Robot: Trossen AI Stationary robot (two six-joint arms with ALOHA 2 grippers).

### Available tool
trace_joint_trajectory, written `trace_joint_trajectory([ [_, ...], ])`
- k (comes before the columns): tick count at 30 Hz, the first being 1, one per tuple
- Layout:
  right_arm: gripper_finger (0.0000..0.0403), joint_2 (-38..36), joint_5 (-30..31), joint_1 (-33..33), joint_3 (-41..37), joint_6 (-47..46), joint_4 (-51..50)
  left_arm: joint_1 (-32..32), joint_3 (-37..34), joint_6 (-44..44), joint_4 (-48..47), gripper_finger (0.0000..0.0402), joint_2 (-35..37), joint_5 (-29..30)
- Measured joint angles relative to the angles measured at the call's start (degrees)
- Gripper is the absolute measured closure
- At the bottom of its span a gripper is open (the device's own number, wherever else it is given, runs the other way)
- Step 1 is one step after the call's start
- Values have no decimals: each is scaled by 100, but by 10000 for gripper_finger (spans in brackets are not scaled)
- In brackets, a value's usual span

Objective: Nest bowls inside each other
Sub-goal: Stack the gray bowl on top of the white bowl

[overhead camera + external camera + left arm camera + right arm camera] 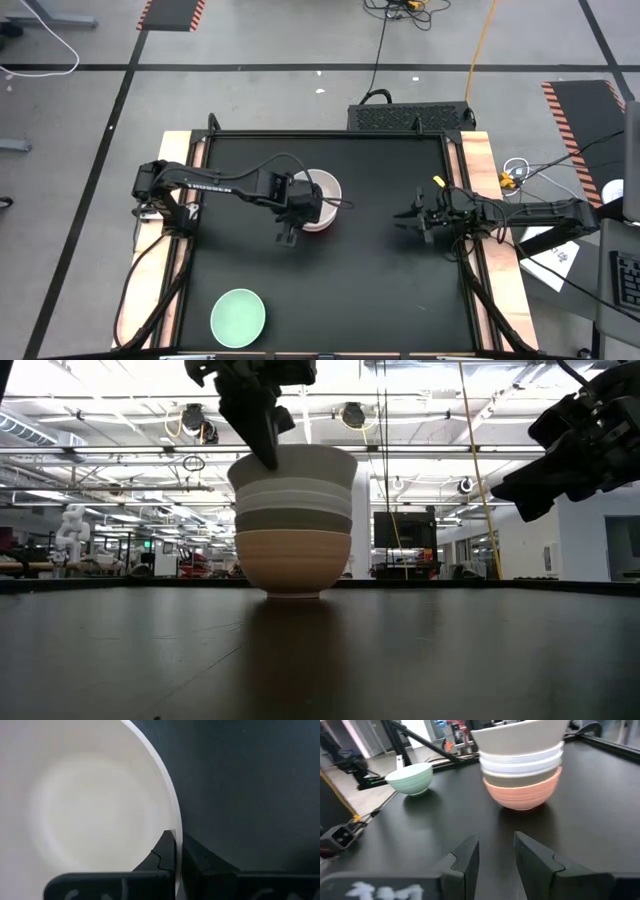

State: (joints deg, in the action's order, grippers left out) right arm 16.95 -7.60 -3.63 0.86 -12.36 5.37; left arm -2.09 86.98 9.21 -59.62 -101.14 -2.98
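A stack of nested bowls [325, 200] stands mid-table on the salmon-orange bowl's [292, 565] foot. Above it come an olive-brown bowl [293, 520], two white ones, and a beige-grey bowl [300, 465] on top. A mint green bowl [238, 315] sits alone by the near edge, also visible as the mint bowl [411, 777] in the right wrist view. My left gripper [177, 837] is above the stack's left side, shut on the top bowl. My right gripper [496, 847] hovers open to the right of the stack [522, 765], touching nothing. My left gripper holds the top beige-grey bowl by its rim [176, 827] on the stack's left side. One finger [167, 855] is inside the bowl and the other finger [200, 862] outside. The fingers come from above, pointing down [262, 435]. The bowl sits level, nested in the stack.
The black table top has raised wooden side rails [478, 160] left and right. Open table lies between the stack and the mint bowl, and between the stack and my right gripper [405, 217]. Cables and a printed sheet lie off the right edge.
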Motion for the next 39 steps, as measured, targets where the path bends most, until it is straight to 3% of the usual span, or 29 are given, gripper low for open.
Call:
trace_joint_trajectory([
  [17,289,0,53,-3,-1,0,2,-203,409,-125,-757,397,-23,-701],
  [39,289,0,48,-1,0,0,3,-542,538,-534,-331,397,-33,-189],
])
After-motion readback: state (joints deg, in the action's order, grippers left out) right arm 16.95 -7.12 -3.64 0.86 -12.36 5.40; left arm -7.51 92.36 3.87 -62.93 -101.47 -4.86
